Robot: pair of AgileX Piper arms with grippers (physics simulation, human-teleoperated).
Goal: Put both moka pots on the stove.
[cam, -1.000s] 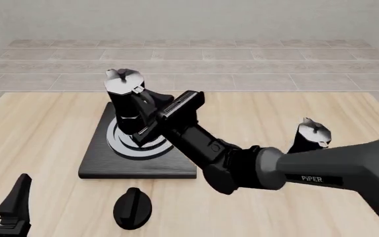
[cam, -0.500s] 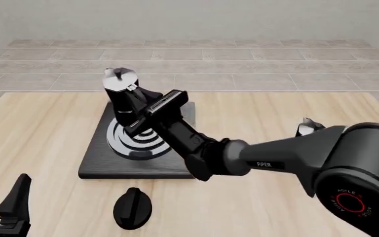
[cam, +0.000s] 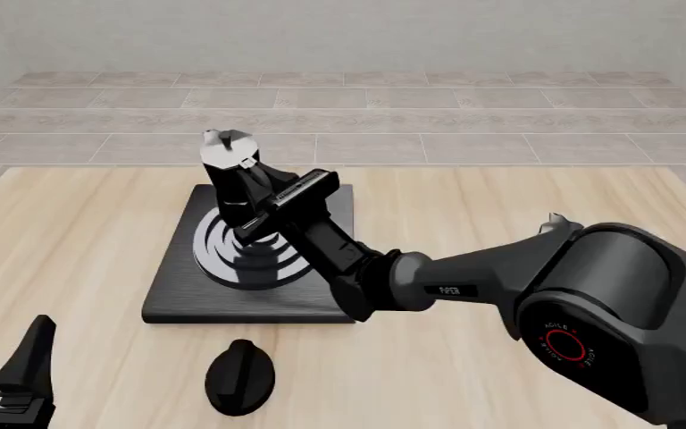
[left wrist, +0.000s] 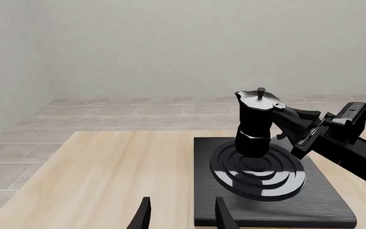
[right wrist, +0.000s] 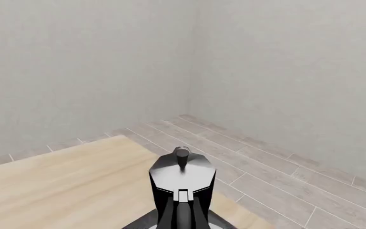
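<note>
On the stove (cam: pixel 200 299) burner, the right pincer (cam: pixel 257 198) grips one moka pot (cam: pixel 231 174) by its handle; the idle left pincer (left wrist: pixel 179 217) gapes.

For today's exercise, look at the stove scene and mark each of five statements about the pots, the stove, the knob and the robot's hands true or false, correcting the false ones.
1. A moka pot stands upright on the stove. True.
2. The right hand is at that pot's handle side. True.
3. The second moka pot is also on the stove. False: it is off to the right, mostly hidden behind the right arm.
4. The black oval knob lies on the burner rings. False: it lies on the wooden table, nearer the camera than the stove.
5. The left hand holds a pot. False: it is open and empty.
</note>
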